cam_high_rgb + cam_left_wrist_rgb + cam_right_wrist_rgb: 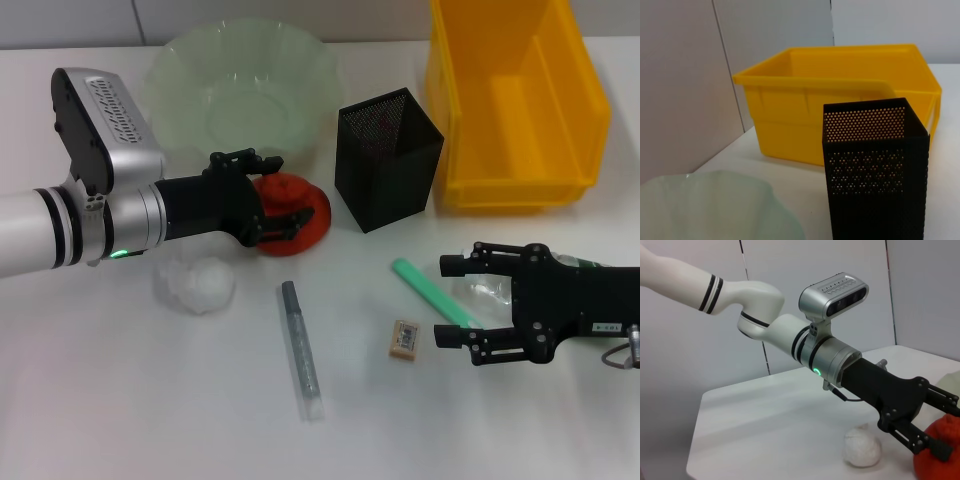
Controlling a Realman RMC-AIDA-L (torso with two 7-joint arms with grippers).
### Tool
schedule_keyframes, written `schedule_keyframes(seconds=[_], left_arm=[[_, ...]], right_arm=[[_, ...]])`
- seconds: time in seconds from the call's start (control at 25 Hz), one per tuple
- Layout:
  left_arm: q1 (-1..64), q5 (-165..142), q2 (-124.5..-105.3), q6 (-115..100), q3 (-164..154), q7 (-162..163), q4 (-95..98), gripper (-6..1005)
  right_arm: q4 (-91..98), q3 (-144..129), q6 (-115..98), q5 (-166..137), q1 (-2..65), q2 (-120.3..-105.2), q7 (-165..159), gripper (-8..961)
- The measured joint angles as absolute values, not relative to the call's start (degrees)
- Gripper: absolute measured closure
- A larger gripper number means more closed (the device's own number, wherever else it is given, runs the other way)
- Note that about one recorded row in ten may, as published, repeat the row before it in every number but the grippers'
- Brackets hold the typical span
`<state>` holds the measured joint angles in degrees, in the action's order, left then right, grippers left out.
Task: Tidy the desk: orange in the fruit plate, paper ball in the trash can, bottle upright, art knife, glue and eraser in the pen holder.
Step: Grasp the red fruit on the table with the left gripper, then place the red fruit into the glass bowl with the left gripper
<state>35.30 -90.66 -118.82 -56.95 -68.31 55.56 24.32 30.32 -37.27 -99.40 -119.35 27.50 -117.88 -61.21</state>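
The orange (305,215) sits on the table in front of the fruit plate (240,60). My left gripper (288,196) straddles the orange with a finger against each side; the right wrist view shows this too (945,425). The paper ball (196,284) lies just in front of the left arm. The bottle (492,288) lies on its side between the open fingers of my right gripper (447,300). A green glue stick (428,290), the eraser (404,338) and a grey art knife (300,350) lie on the table. The pen holder (388,160) and the trash can (515,100) stand behind.
The pen holder stands close to the right of the orange, and the trash can is just beyond it (840,100). The glue stick's end lies between the right gripper's fingers, next to the bottle. The plate's rim (715,200) is near the left wrist.
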Motion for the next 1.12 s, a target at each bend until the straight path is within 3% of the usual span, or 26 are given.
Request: schedule_keyframes(seconds=[0.28,0.84,1.04,1.12], left_arm=[[34.92,-90.7,-118.83,-57.81,-70.41,54.97,24.53,226],[33.3,-90.07,-118.82,-59.85,-70.2,54.43,25.54,620],[29.01,-80.84,-118.54,-69.09,-65.59,54.96,29.37,772],[28.16,-75.35,-118.49,-72.16,-63.3,54.96,29.48,789]], right_arm=[[30.32,-37.27,-99.06,-119.28,27.62,-117.91,-61.27,135],[30.32,-37.26,-99.04,-119.26,27.68,-118.12,-61.35,136],[30.32,-37.26,-99.05,-119.26,27.68,-118.13,-61.35,136],[30.33,-37.26,-99.05,-119.27,27.68,-118.13,-61.35,136]])
